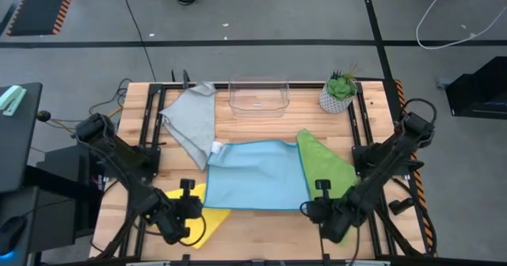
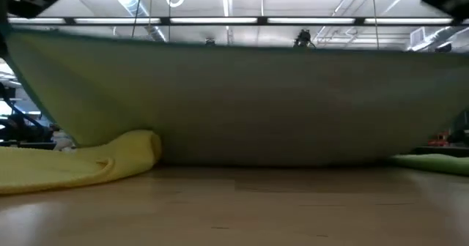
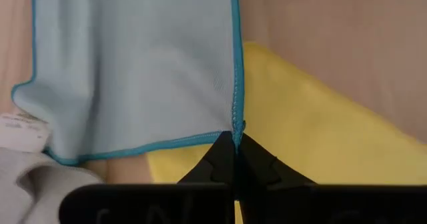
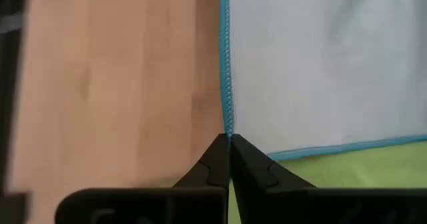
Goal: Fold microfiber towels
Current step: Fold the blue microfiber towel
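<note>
The light blue towel lies spread at the table's middle with its near edge raised; in the low view the towel hangs like a curtain. My left gripper is shut on its near-left corner, my right gripper on its near-right corner. The yellow towel lies under the blue one at the near left, partly hidden, and the green towel lies under its right side. The grey towel lies crumpled at the far left, its near end touching the blue towel's far-left corner. My left gripper pinches the blue towel's near-left hemmed corner between its two fingertips, slanting down from the near side. The corner is lifted clear; the towel's far part stays on the table. My right gripper pinches the near-right hemmed corner between its fingertips, slanting down from the near side. That corner is lifted too, and the near edge runs nearly straight between both grippers.
A clear plastic container stands at the far middle, and a small potted plant at the far right. A white tag shows at the blue towel's far-left corner. Bare wood lies along the near edge between the arms.
</note>
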Controlling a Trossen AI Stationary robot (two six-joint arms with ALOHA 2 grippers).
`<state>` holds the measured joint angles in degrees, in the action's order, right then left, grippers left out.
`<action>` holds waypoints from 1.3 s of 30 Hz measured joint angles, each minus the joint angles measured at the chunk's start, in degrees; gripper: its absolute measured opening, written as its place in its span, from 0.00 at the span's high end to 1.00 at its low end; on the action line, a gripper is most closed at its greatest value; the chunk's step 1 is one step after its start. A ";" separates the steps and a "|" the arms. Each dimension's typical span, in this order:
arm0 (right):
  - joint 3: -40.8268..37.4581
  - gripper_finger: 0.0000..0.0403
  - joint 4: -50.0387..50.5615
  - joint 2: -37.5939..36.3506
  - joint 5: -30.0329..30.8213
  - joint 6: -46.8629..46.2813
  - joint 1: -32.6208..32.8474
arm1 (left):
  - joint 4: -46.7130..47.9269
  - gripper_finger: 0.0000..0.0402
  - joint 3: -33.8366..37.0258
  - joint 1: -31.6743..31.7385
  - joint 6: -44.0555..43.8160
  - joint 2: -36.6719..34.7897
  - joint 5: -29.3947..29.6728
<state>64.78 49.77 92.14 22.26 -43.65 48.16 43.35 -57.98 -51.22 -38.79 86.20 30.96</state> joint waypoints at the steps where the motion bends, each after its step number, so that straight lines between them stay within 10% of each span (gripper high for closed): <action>1: 1.55 0.97 1.77 0.00 0.28 -0.30 0.53 | -0.02 0.99 -0.51 -0.43 -0.44 -0.05 -0.14; 15: 8.67 0.97 13.26 -0.41 0.62 3.23 -3.52 | 7.04 0.99 -5.60 6.86 4.18 -3.65 -3.17; 39: -10.11 0.97 0.57 -11.23 -1.09 12.97 -31.28 | -11.65 0.99 18.23 41.41 21.78 -14.67 -12.38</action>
<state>54.67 50.34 80.91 21.16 -30.69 16.88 31.70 -39.76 -9.81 -17.01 71.53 18.58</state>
